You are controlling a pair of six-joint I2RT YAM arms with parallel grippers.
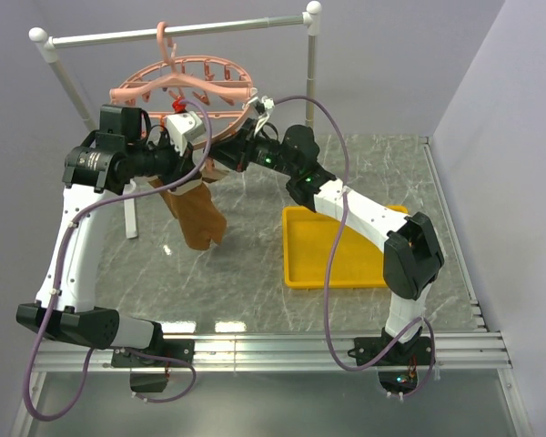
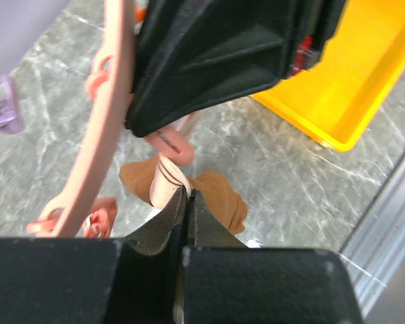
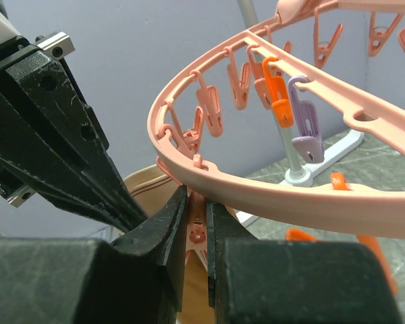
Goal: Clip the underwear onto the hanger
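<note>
One underwear (image 1: 198, 214), brown with a lighter tan band at its top edge, hangs limp in the air below the near rim of the single salmon-pink round hanger (image 1: 187, 84), its lower end above the table (image 1: 255, 291) and not touching it. Its upper edge runs into the left end effector (image 2: 188, 199), whose two fingers are pressed together on the pale band, so the garment is held there. Right beside it, tip to tip, sits the right end effector (image 3: 197, 216): its jaws stand only a narrow slit apart and pinch one pink clip (image 3: 198, 233) that dangles from the hanger's ring, with the tan edge of the cloth just behind that clip. Farther along the ring, one purple clip (image 3: 304, 125) hangs just beside an orange clip (image 3: 278, 101), among several pink ones. The hanger's hook is looped over one white and grey rail (image 1: 164, 34) at the back. One yellow tray (image 1: 296, 264) lies on the table to the right, well apart from the garment.
</note>
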